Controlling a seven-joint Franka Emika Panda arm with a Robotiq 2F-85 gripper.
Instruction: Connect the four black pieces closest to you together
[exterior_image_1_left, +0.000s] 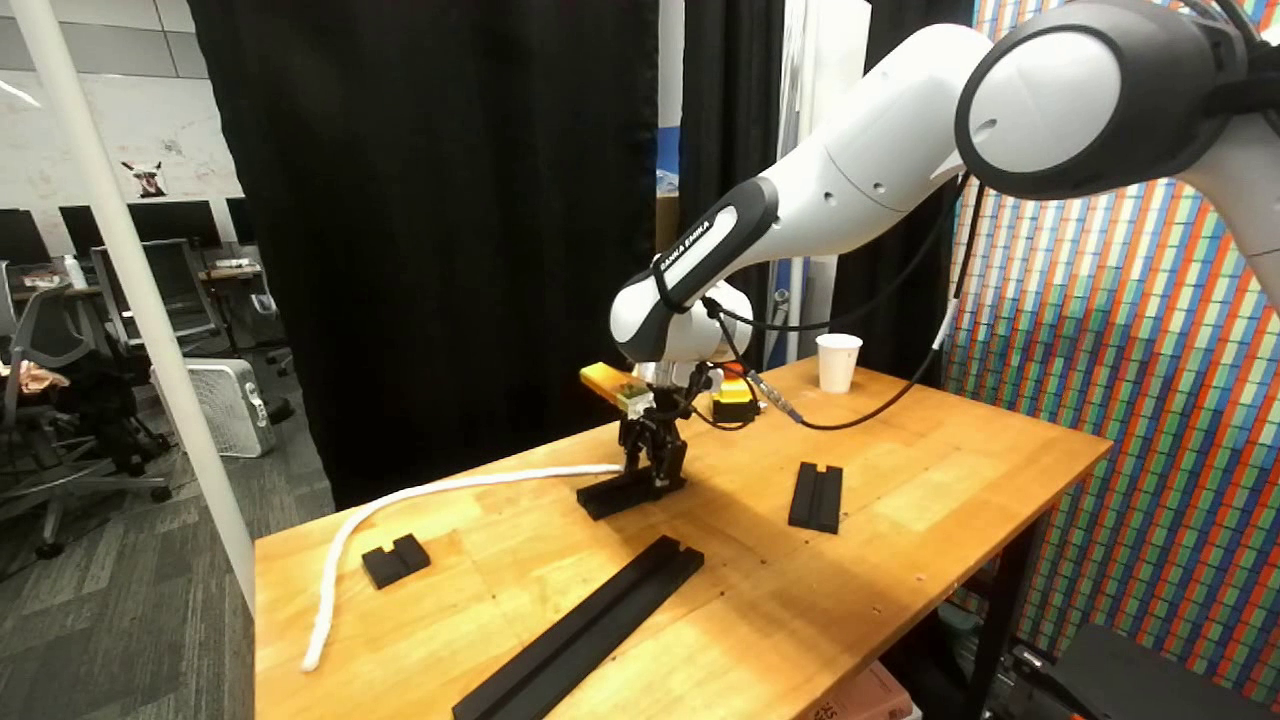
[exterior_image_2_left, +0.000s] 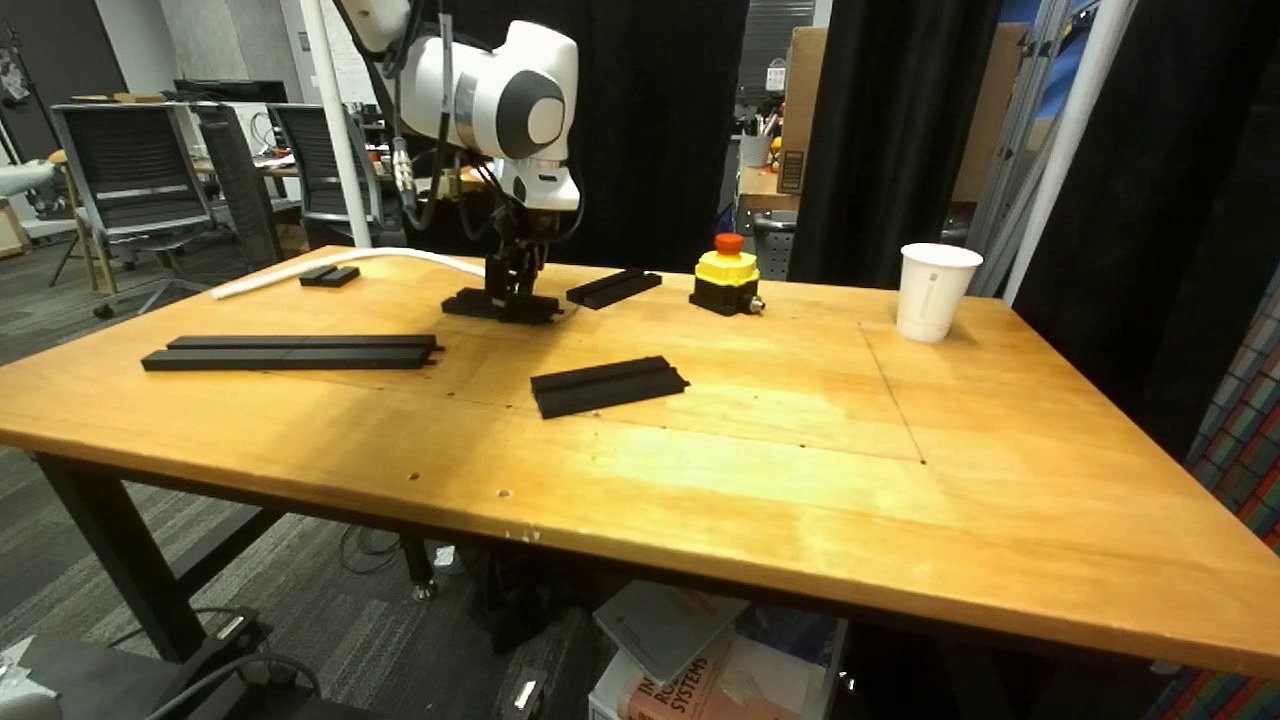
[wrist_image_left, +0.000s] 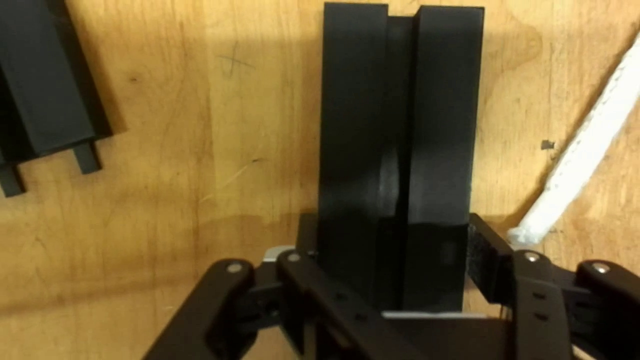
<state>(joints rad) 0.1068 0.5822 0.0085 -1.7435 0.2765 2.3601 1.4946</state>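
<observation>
Black bar (wrist_image_left: 352, 130) sits clamped in the tool (wrist_image_left: 392, 252) (1 end of the white rope (wrist_image_left: 580, 160) near).

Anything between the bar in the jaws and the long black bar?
Nothing visible: only tabletop shows between the held black bar and the long black bar. The white cord lies on the held bar's opposite side.

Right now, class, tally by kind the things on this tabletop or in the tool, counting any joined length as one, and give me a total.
Long black strip: 1
Mid-length black bars: 3
Small black block: 1
White rope: 1
White cup: 1
Red-and-yellow stop button: 1
Total: 8
</observation>
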